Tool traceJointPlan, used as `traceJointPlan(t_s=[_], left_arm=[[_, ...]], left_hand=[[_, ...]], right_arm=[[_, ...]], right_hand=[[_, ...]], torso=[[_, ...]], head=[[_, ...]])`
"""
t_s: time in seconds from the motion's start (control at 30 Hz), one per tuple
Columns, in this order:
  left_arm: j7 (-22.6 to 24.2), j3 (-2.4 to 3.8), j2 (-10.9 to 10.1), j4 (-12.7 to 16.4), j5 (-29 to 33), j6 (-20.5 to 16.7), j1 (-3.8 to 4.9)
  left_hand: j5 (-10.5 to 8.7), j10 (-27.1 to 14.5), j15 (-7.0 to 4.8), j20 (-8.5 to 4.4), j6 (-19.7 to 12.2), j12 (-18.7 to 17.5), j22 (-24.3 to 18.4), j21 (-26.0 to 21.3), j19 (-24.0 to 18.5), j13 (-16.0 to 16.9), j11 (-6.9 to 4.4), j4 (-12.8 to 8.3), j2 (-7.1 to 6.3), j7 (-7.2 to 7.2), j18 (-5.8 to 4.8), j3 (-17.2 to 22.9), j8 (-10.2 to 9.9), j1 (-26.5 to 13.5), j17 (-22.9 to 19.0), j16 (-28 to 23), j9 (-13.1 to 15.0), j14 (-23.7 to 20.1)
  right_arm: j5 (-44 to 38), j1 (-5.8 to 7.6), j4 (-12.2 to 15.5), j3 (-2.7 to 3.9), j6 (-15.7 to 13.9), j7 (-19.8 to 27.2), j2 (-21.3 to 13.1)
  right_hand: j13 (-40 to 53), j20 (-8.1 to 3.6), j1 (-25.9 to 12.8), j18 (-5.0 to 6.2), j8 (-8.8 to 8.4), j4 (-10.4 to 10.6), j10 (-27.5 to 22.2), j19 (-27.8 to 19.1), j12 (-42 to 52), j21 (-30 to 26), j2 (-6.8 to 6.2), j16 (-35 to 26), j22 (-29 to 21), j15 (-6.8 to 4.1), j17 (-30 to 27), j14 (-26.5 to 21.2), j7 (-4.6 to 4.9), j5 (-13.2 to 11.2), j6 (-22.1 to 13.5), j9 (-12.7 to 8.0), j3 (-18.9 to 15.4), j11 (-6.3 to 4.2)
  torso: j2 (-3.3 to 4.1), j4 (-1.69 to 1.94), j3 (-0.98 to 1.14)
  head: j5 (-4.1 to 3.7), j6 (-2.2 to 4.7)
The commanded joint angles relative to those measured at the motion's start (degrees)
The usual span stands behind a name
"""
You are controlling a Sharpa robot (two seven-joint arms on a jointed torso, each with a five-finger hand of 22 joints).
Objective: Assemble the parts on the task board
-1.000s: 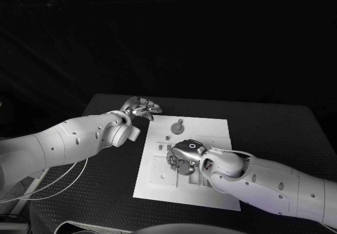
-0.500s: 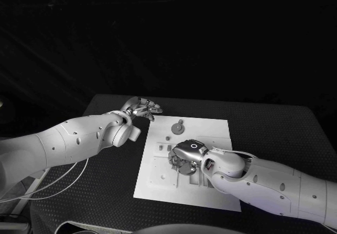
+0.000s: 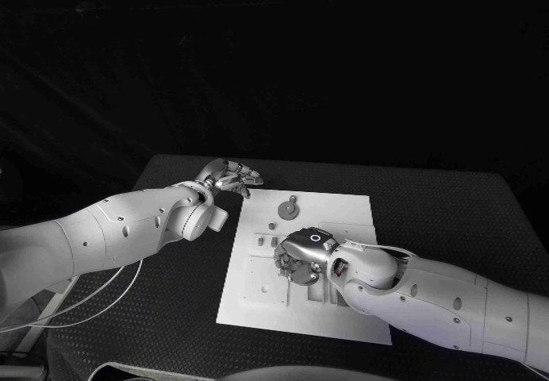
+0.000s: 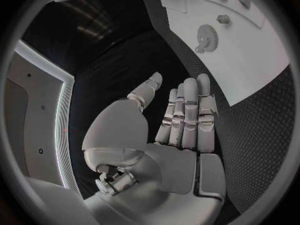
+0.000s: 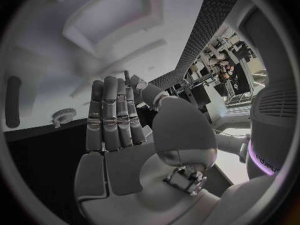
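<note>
Head view: right robot hand [image 3: 300, 254] holds a small part over the board's [image 3: 343, 208] middle; left robot hand [image 3: 228, 175], fingers apart, sits off its far left corner.

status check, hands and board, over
Left robot hand open, off the board's far left corner. Right robot hand over mid board, holding a small part. Gear lies free at the far end. Nothing blocking.

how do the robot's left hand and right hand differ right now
The left hand hangs over bare table beside the task board's far left corner; the right hand sits over the board's middle. The left touches nothing; the right holds a small part. The left holds nothing, fingers straight; the right's fingers are bent.
</note>
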Motion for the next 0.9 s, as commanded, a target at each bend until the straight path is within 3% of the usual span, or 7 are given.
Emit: traceJointPlan(t_s=[0.03, 0.2, 0.9], left_arm=[[0.5, 0.04, 0.1, 0.2, 0.3, 0.8, 0.11], [0.4, 0.04, 0.0, 0.2, 0.3, 0.8, 0.15], [0.3, 0.04, -0.1, 0.3, 0.3, 0.9, 0.2]], left_hand=[[-0.19, -0.1, 0.17, -0.01, -0.1, 0.1, -0.1, -0.3, -0.3, 0.0, 0.17, 0.2, 0.37, -0.02, 1.02, 0.0, 0.4, -0.1, 0.1, -0.2, -0.1, -0.2], [-0.19, -0.1, 0.17, -0.01, -0.1, 0.1, -0.1, -0.3, -0.2, 0.0, 0.17, 0.2, 0.38, -0.02, 1.02, 0.0, 0.4, -0.1, 0.1, -0.2, -0.1, -0.2], [-0.2, -0.2, 0.19, 0.0, -0.1, 0.0, -0.1, -0.4, -0.2, 0.0, 0.19, 0.2, 0.42, -0.01, 1.0, 0.0, 0.4, -0.2, 0.1, -0.3, -0.1, -0.2]], right_arm=[[-0.5, -0.04, -0.1, 0.0, 1.0, 0.2, 0.2], [1.2, -0.04, -0.2, 0.0, 2.8, 0.7, 0.1], [0.2, -0.04, -0.2, 0.0, 2.2, 0.2, 0.8]], right_hand=[[0.1, 0.08, -0.3, 0.35, 0.19, 0.0, 0.2, 0.4, -0.4, 0.0, -0.24, -0.2, 0.1, -0.19, 0.1, 0.2, -0.08, 0.3, 0.3, 0.1, 0.2, 0.05], [0.1, 0.1, -0.4, 0.34, 0.16, 0.1, 0.1, 0.4, -0.5, 0.0, -0.18, -0.2, 0.1, -0.17, 0.1, 0.2, -0.06, 0.3, 0.3, 0.1, 0.2, 0.07], [0.2, 0.12, -0.4, 0.35, 0.12, 0.0, 0.1, 0.3, -0.6, -0.1, -0.08, -0.4, 0.1, -0.14, 0.2, 0.1, -0.04, 0.3, 0.2, 0.1, 0.2, 0.1]], torso=[[0.02, 0.03, -0.03], [0.02, 0.03, -0.01], [0.03, 0.0, 0.0]], head=[[-0.03, -0.01], [-0.01, -0.15], [0.01, -0.37]])
